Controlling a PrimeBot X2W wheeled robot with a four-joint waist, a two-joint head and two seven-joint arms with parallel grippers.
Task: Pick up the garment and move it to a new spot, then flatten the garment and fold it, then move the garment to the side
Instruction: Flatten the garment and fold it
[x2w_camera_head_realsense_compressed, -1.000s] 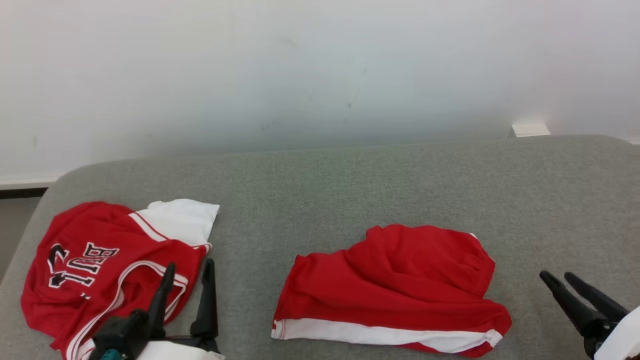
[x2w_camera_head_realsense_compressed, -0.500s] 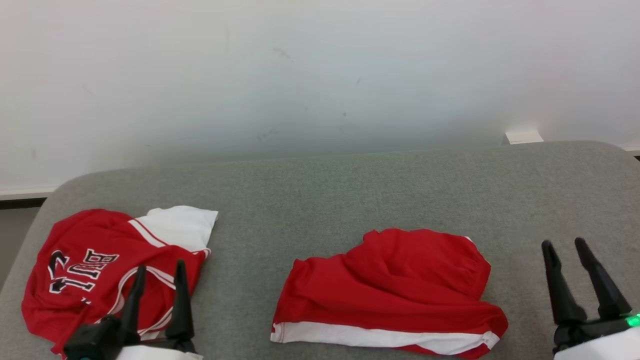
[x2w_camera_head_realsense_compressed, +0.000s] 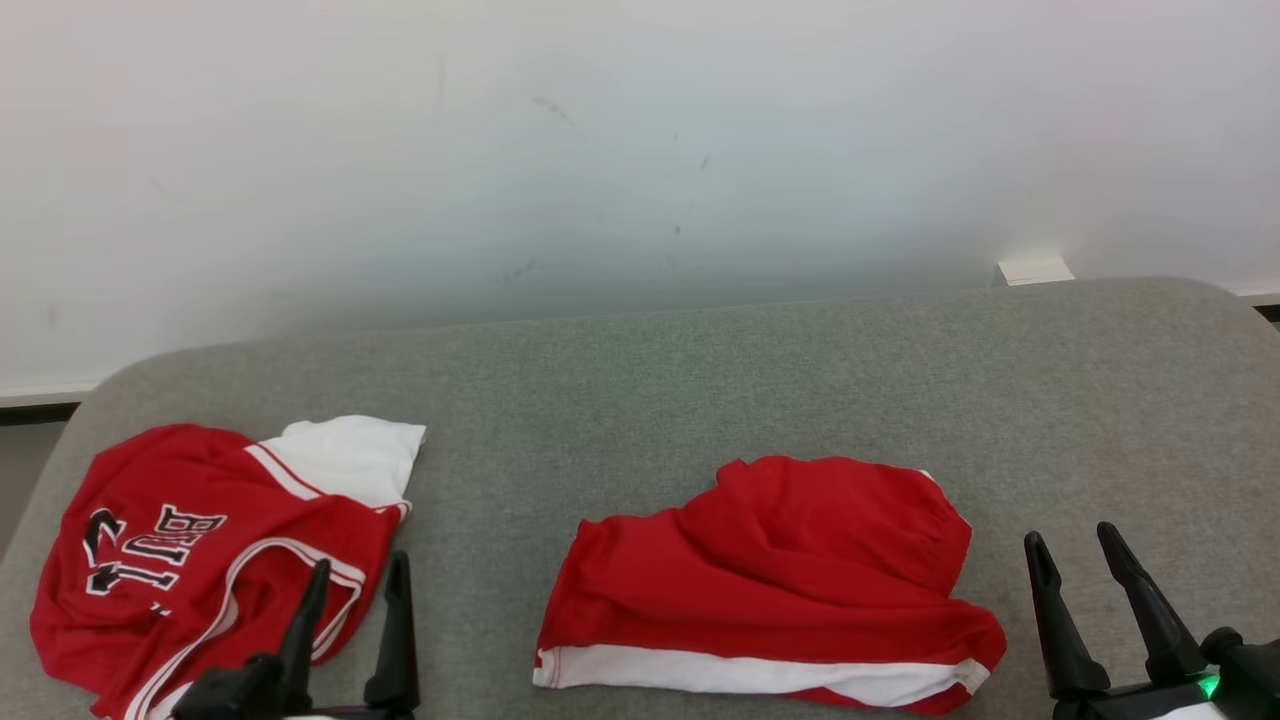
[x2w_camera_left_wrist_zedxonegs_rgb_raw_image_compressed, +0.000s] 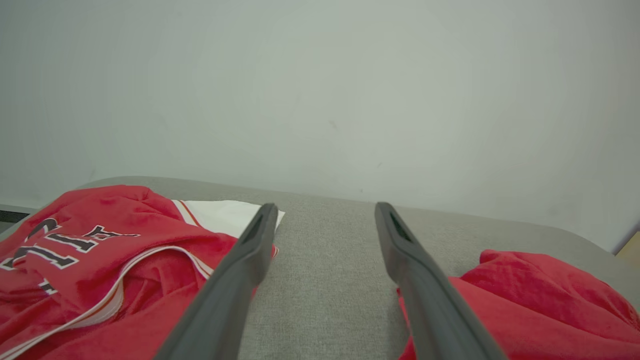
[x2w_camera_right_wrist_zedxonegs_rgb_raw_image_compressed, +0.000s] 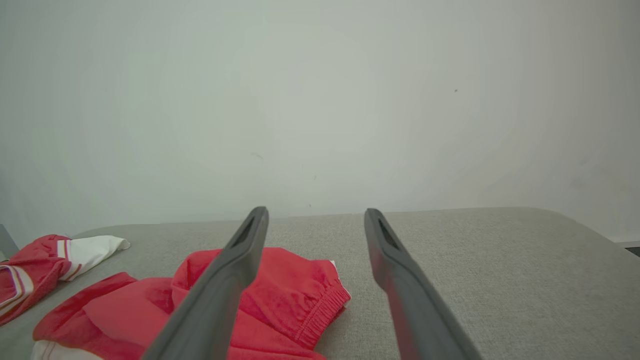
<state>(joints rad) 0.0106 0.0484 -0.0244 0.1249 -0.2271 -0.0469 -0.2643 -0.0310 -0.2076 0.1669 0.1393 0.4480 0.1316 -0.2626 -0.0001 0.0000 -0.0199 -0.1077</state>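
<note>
Two red garments lie on the grey padded surface (x2w_camera_head_realsense_compressed: 700, 380). At the left is a crumpled red jersey (x2w_camera_head_realsense_compressed: 200, 540) with white trim and black lettering. In the middle lie red shorts (x2w_camera_head_realsense_compressed: 780, 570), bunched, with a white hem along the near edge. My left gripper (x2w_camera_head_realsense_compressed: 361, 562) stands open over the jersey's near right edge, holding nothing. In the left wrist view its fingers (x2w_camera_left_wrist_zedxonegs_rgb_raw_image_compressed: 326, 206) frame bare cushion between the jersey (x2w_camera_left_wrist_zedxonegs_rgb_raw_image_compressed: 100, 235) and the shorts (x2w_camera_left_wrist_zedxonegs_rgb_raw_image_compressed: 530, 295). My right gripper (x2w_camera_head_realsense_compressed: 1069, 534) is open just right of the shorts, with the shorts (x2w_camera_right_wrist_zedxonegs_rgb_raw_image_compressed: 295, 285) behind its left finger.
A white wall rises right behind the cushion. A small white block (x2w_camera_head_realsense_compressed: 1035, 268) sits at the back right edge. The cushion's rounded left end lies beside the jersey. Bare grey surface stretches behind the garments and to the right of the shorts.
The right gripper has turned from tilted to upright and shifted left, closer to the shorts. The left gripper has stayed about where it was. Both garments lie as before; the camera shifted slightly.
</note>
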